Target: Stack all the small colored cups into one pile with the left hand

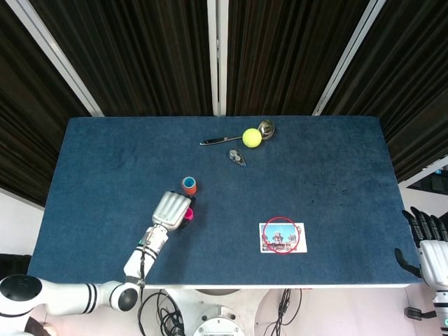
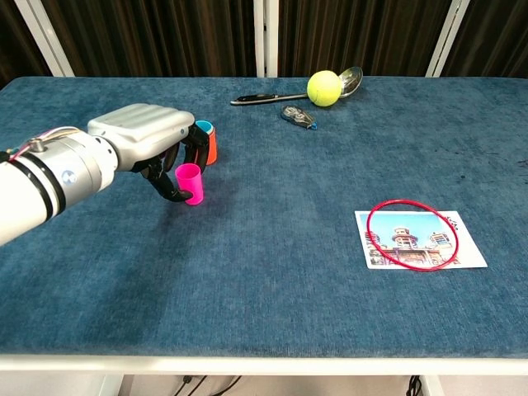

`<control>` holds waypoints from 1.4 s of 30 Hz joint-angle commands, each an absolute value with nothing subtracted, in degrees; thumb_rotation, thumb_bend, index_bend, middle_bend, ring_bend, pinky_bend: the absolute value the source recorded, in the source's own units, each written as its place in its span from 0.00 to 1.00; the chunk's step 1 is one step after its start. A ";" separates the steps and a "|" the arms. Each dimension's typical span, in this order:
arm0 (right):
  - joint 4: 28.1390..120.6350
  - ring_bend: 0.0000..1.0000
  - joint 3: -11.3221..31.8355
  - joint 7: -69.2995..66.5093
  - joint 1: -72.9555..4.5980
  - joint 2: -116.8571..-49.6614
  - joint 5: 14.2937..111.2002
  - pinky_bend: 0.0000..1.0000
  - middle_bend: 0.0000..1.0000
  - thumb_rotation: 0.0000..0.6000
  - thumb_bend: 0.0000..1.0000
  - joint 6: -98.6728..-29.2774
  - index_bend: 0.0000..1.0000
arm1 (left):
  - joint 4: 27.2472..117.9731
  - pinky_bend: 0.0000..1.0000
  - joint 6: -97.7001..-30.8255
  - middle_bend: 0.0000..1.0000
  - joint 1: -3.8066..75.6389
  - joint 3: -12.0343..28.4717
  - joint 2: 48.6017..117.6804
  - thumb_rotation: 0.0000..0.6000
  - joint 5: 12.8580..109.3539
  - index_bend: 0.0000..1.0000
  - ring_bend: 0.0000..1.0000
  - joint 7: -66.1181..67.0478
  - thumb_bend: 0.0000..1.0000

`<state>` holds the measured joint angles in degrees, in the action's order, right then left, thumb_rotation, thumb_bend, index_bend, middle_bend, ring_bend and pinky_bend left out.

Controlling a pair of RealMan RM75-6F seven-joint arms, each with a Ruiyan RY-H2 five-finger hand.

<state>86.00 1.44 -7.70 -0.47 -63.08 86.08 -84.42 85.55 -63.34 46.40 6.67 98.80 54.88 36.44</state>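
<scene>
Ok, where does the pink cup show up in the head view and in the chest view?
Head view: pink cup lower left of centre, partly under the left hand.
Chest view: pink cup upper left, at the left hand's fingertips.
Shared landmark: the orange cup stands just behind it in both.
</scene>
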 commanded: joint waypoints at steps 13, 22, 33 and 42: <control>86.81 0.00 1.54 -7.50 -0.30 -62.69 86.48 0.00 0.00 1.00 0.33 -85.20 0.00 | 94.14 0.56 -67.81 0.54 46.63 13.12 93.87 1.00 55.18 0.53 0.56 38.40 0.27; 87.39 0.00 1.19 -6.61 -0.24 -62.53 86.98 0.00 0.00 1.00 0.33 -85.25 0.00 | 89.64 0.56 -66.09 0.55 49.39 18.14 95.15 1.00 49.28 0.53 0.56 38.17 0.27; 86.39 0.00 1.68 -8.35 -0.09 -62.49 85.84 0.00 0.00 1.00 0.33 -85.10 0.00 | 79.02 0.56 -62.84 0.55 51.15 18.88 99.45 1.00 47.68 0.53 0.56 33.77 0.27; 85.11 0.00 1.86 -9.46 -0.38 -63.02 85.53 0.00 0.00 1.00 0.33 -84.46 0.00 | 75.27 0.56 -62.00 0.55 51.83 18.90 101.48 1.00 46.35 0.53 0.56 33.31 0.27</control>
<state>85.16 1.84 -9.40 -0.38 -62.98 85.57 -84.48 75.90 -61.98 51.68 19.04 101.08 46.32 33.28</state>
